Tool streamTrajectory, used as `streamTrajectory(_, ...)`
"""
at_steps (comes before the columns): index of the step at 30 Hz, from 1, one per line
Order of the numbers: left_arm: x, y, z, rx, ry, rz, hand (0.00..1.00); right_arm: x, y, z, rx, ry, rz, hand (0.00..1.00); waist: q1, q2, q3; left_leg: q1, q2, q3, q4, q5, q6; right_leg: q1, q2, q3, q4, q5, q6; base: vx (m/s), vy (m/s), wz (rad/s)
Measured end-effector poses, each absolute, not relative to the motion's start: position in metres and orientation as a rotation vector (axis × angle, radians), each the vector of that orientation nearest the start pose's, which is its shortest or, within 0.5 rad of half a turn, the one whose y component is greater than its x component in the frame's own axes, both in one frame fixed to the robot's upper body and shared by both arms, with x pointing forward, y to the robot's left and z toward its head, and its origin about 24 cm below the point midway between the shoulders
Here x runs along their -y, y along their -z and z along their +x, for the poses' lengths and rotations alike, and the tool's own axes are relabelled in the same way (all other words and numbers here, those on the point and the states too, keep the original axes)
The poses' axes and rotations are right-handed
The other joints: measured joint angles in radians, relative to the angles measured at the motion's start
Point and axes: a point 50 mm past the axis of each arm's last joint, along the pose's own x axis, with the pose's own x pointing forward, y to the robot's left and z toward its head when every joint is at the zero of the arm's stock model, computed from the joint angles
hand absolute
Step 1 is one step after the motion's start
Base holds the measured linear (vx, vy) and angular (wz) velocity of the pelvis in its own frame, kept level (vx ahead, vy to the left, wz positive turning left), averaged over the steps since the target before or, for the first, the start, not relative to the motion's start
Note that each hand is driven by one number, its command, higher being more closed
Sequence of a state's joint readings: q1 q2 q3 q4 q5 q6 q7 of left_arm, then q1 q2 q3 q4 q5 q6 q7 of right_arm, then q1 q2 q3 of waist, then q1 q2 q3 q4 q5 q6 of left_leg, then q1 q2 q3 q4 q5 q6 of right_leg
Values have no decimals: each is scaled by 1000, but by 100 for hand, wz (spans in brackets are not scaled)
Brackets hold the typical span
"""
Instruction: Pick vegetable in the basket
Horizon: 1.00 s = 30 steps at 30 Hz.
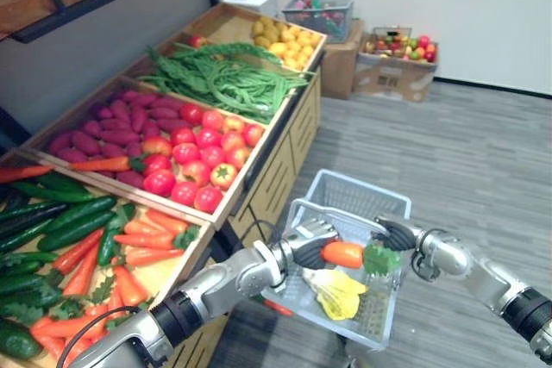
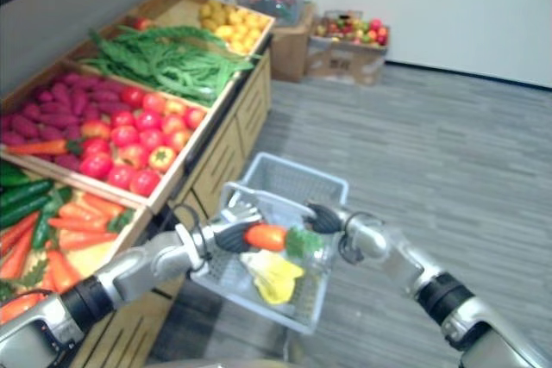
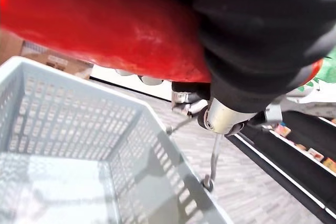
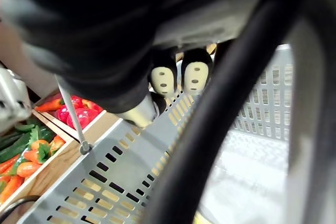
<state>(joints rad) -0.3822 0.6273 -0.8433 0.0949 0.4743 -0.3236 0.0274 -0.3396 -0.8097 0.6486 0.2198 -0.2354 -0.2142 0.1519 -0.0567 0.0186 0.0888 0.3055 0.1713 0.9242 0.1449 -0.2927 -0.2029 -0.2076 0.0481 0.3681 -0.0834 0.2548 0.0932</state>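
Orange carrot clamped in the left hand, basket just below; right hand curls round its handle.

The basket was pale grey-blue plastic, matt, its walls pierced with rows of slots. Its handle was thin bare metal wire. The carrot had a smooth, glossy orange-red skin that looked like plastic, with a duller green leafy top. The left hand showed silver metal fingers and a matt black ribbed cover, rubbery in look. The stand was pale wood with a smooth finish. The tomatoes shone. The floor was matt grey, streaked like planks. The boxes were plain brown cardboard.
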Motion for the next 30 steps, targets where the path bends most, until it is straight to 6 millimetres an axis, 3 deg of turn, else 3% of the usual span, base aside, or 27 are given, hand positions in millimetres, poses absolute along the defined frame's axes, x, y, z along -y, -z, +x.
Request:
streamTrajectory(2, -81, -42, 240, 460, 959, 1100, 100, 179, -52, 277, 46, -752, -1143, 100, -18, 0, 0, 7, 1, 5, -1, 0, -1, 0, 3, 4, 0, 0, 1, 15, -34, -11)
streamTrajectory(10, -102, -10, 247, 296, 983, 1211, 100, 163, -70, 276, 140, -808, -1149, 100, -44, -11, -6, 13, 0, 38, -1, 0, -1, -10, 20, 29, 4, 5, 8, -5, -38, -11)
streamTrajectory(18, -105, 12, 254, 189, 943, 1283, 100, 149, -79, 271, 186, -866, -1057, 100, -50, -13, -8, 17, -1, 58, 2, 0, -1, -13, 27, 45, 6, 4, 6, -4, -45, -6)
streamTrajectory(19, -105, 13, 257, 179, 923, 1288, 0, 149, -79, 270, 184, -874, -1052, 100, -49, -13, -8, 17, -1, 57, 2, 0, 0, -13, 27, 45, 6, 4, 6, -11, -44, 1)
streamTrajectory(30, -115, 21, 278, 63, 698, 1293, 0, 148, -77, 269, 175, -881, -1041, 100, -50, -17, -6, 12, -1, 54, 1, 0, 0, -16, 27, 45, 6, 6, 8, -10, -44, 0)
